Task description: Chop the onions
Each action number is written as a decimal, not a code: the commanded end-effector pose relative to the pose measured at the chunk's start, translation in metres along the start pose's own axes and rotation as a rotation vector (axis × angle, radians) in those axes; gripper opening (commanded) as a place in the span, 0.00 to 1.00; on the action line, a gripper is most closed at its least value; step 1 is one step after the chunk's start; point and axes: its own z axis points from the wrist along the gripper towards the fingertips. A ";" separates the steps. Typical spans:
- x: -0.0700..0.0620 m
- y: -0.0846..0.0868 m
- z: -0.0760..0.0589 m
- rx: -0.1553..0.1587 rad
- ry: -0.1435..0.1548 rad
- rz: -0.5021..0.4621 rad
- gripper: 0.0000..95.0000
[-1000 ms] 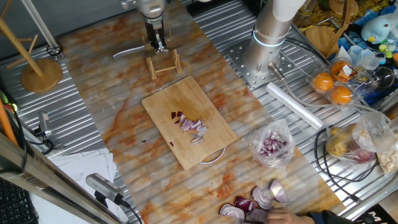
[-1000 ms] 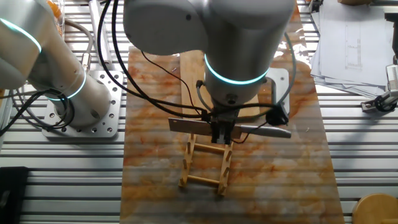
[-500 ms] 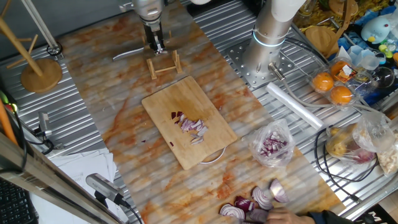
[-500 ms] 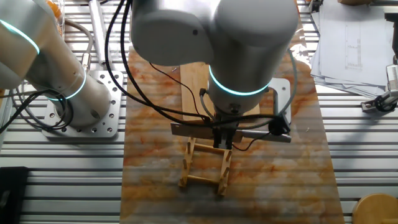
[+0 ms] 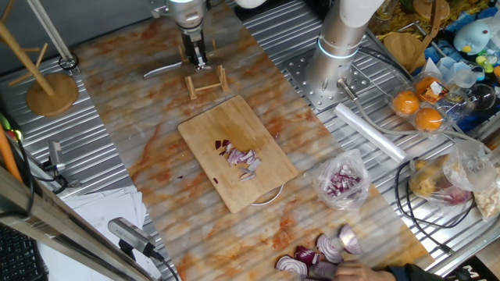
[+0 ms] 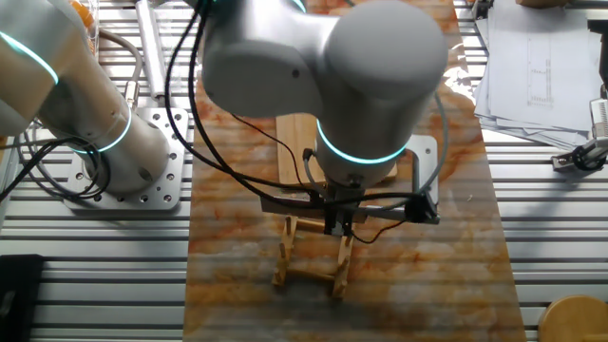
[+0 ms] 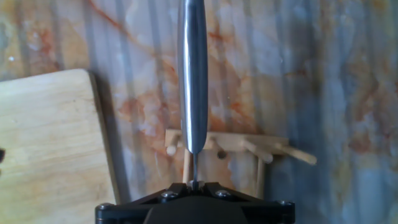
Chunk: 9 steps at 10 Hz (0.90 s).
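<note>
Gripper (image 5: 199, 59) clamped on knife (image 5: 166, 69), just above rack (image 5: 205, 81), beyond board's (image 5: 207, 129) far end. Onions (image 5: 241, 160) near board centre, mostly in bits. Probably light, wet, slippery, prone to scatter; best pinned by blade, not grabbed.

Even, bright overhead light — soft shadows; hand view slightly blurred, knife handle glaring.

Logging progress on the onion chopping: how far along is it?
Done: the onions lie in small bits on the wooden board. In hand: the pincer grips the knife above the wooden rack, away from the board. Left: apparently only setting the knife on the rack.
</note>
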 end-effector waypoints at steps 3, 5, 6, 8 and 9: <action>0.002 0.003 0.011 0.002 0.000 0.001 0.00; -0.001 0.005 0.018 0.001 0.001 0.000 0.00; -0.002 0.005 0.022 0.000 0.002 0.000 0.00; -0.003 0.005 0.029 -0.001 0.003 -0.004 0.00; -0.003 0.004 0.033 -0.001 0.003 -0.006 0.00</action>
